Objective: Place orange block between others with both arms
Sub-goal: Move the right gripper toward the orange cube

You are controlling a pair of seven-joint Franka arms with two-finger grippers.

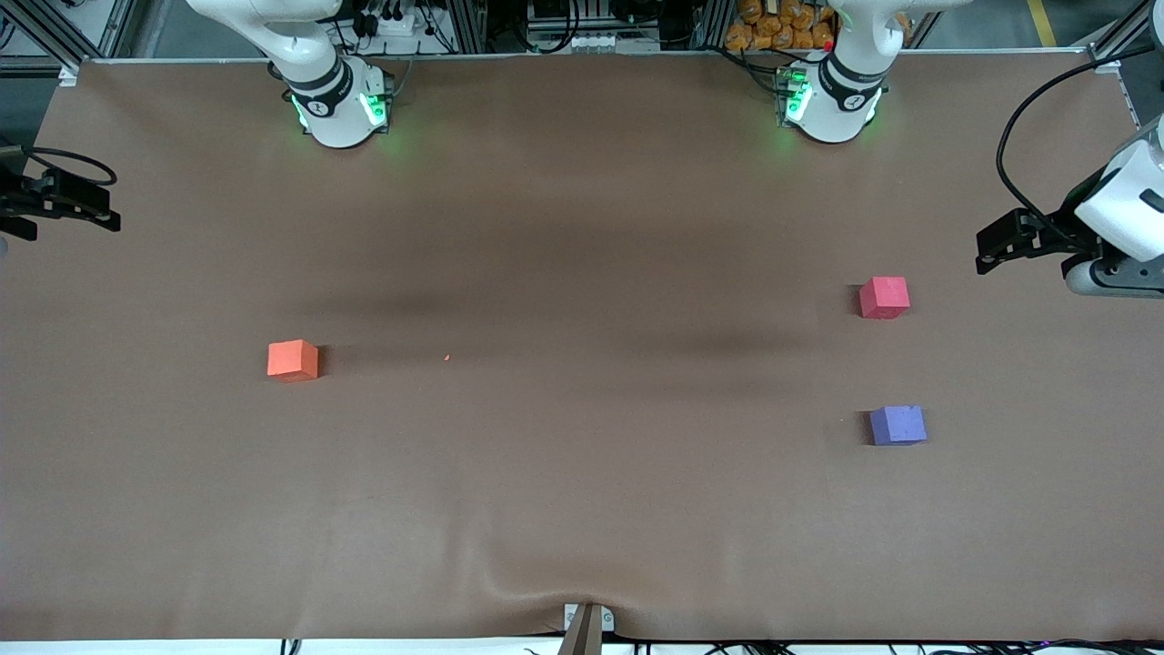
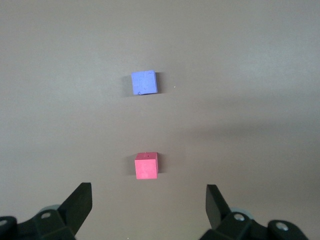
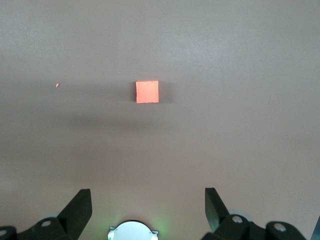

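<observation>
The orange block (image 1: 293, 360) (image 3: 147, 91) lies alone on the brown cloth toward the right arm's end of the table. The others lie toward the left arm's end. The pinkish-red cube (image 1: 884, 297) (image 2: 146, 166) is farther from the front camera than the purple cube (image 1: 898, 425) (image 2: 144, 82), with a bare gap between them. My left gripper (image 2: 148, 189) hangs open and empty high above the table, short of the pinkish-red cube. My right gripper (image 3: 147, 192) is likewise open and empty, high up and well short of the orange block. In the front view both hands sit at the picture's side edges.
A tiny orange crumb (image 1: 446, 357) lies on the cloth beside the orange block. The brown cloth (image 1: 582, 509) wrinkles near a clamp (image 1: 587, 623) at the edge nearest the front camera. The two green-lit bases (image 1: 341, 109) (image 1: 829, 100) stand along the edge farthest from it.
</observation>
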